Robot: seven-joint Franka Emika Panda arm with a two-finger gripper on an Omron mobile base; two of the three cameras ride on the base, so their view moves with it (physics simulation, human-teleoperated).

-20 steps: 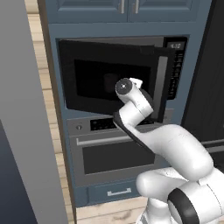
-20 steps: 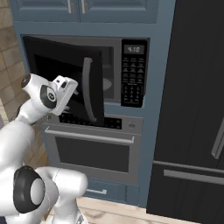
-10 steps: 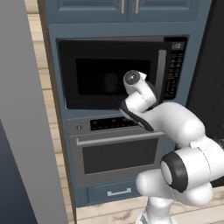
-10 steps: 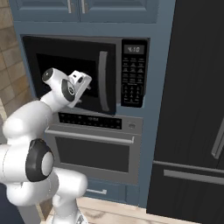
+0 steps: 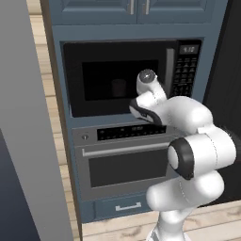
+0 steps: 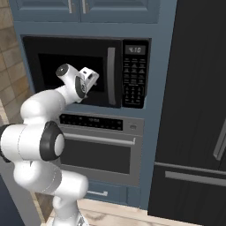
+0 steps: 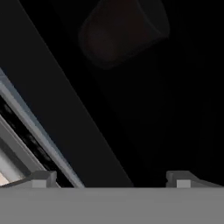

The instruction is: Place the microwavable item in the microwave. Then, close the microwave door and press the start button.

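Note:
The microwave (image 5: 134, 47) (image 6: 88, 40) has its door (image 5: 94, 101) (image 6: 48, 48) flush with the front, the silver handle (image 5: 169, 70) (image 6: 111, 75) beside the keypad (image 5: 188, 70) (image 6: 133, 84). Through the dark window the tumbler (image 5: 118, 87) (image 7: 122, 33) shows dimly inside. My gripper (image 7: 111, 180) (image 6: 93, 80) is right up against the door's lower window area, open, its fingertips (image 7: 41, 179) wide apart with nothing between them. In the left base view my white wrist covers the hand.
Below the microwave is the oven with a horizontal bar handle (image 5: 124, 149) (image 6: 99, 139) and a drawer (image 5: 127, 206). A tall black fridge (image 6: 194, 110) stands at the right. A grey panel (image 5: 23, 117) rises close on the left.
The microwave door has swung from ajar to flush shut, with my hand following it in towards the microwave front.

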